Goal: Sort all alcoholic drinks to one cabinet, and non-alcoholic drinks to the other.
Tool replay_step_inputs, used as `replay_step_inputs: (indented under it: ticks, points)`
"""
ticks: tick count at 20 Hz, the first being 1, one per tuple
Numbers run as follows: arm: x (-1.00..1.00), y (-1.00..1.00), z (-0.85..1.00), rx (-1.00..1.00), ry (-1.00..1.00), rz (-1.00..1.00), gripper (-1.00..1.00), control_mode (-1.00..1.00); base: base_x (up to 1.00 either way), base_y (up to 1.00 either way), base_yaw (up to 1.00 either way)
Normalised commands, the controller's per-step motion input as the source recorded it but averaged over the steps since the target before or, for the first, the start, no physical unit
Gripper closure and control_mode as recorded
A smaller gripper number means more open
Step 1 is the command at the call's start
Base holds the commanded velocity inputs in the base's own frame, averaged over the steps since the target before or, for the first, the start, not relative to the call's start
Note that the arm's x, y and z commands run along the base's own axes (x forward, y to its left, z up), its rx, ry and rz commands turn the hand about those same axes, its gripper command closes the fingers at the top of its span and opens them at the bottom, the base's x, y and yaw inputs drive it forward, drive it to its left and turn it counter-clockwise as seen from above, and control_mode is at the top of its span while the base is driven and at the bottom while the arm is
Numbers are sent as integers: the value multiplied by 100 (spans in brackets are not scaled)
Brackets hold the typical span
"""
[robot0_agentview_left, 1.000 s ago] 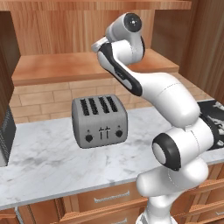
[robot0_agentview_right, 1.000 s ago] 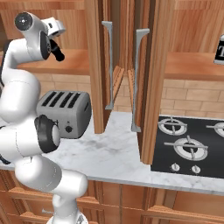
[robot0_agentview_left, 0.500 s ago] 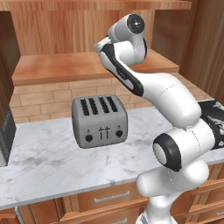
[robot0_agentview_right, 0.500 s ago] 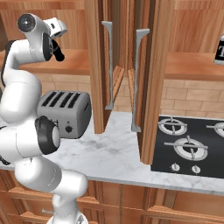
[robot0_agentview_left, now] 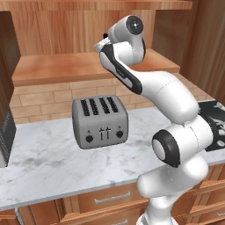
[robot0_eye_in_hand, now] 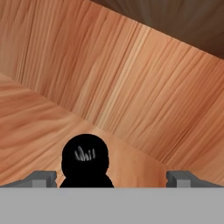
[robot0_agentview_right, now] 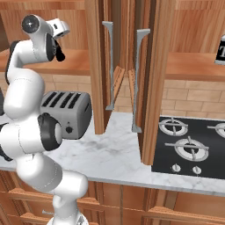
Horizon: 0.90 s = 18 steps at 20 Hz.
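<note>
Down in the hand view, the round black top of the small cola-shaped bottle [robot0_eye_in_hand: 85, 159] stands on the wooden shelf of a cabinet [robot0_eye_in_hand: 26, 127]. It sits between my fingertips [robot0_eye_in_hand: 43, 178], nearer the left one. My gripper [robot0_eye_in_hand: 112, 177] is open and touches nothing that I can see. In the base views the arm reaches up into the open left cabinet [robot0_agentview_left: 66, 66], with the gripper [robot0_agentview_left: 104, 40] [robot0_agentview_right: 59, 52] just above its shelf. The squat bottle with the black label [robot0_agentview_right: 221, 52] stands on the shelf of the right cabinet [robot0_agentview_right: 193, 66], cut by the picture's edge.
A grey four-slot toaster [robot0_agentview_left: 100, 122] [robot0_agentview_right: 66, 110] stands on the marble counter [robot0_agentview_left: 44, 162] under the arm. Two opened cabinet doors [robot0_agentview_right: 94, 66] with grey bar handles hang edge-on between the cabinets. A black gas hob [robot0_agentview_right: 193, 145] lies at the right; a dark appliance [robot0_agentview_left: 6, 136] at the far left.
The arm has moved a little over the last second. The gripper stays open.
</note>
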Motion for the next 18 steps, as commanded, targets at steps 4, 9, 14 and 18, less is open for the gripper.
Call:
replay_step_inputs:
  ticks: [4,9,14,18]
  points:
    - [10,0,-3,0,0,0,-100,-100,0,0,0]
    - [7,-3,-3,0,-1,0,-100,-100,0,0,0]
    - [2,-8,-3,0,-2,0,-100,-100,0,0,0]
    - [0,-8,-1,0,-3,0,-100,-100,0,0,0]
